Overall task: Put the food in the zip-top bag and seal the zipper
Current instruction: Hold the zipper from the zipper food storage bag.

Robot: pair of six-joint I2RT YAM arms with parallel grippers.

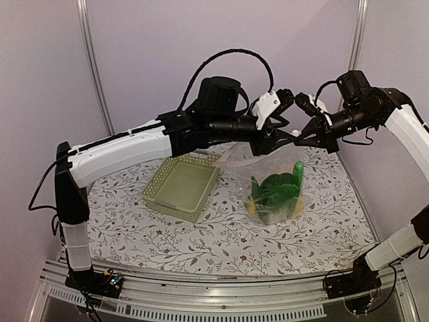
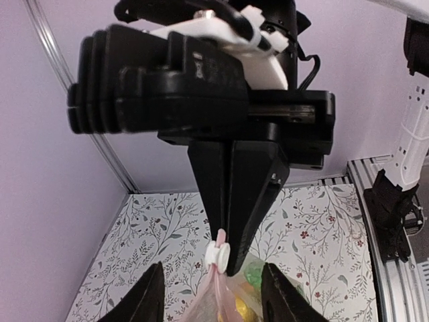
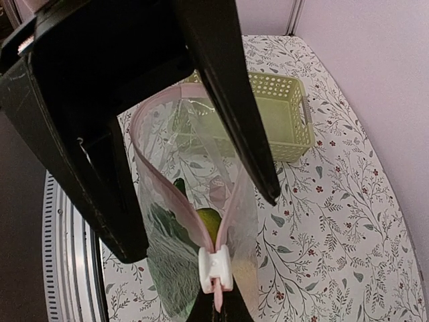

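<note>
Right gripper (image 2: 226,258) clamps zipper (image 3: 157,178) end by white slider (image 3: 216,267); left gripper (image 3: 201,225) straddles zip-top bag (image 3: 201,144) mouth, jaws apart. Best: pinch slider squarely, draw along strip.

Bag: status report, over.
Left gripper open astride the bag. Right gripper shut on zipper end. Food inside, zipper open. Basket off to side.
</note>
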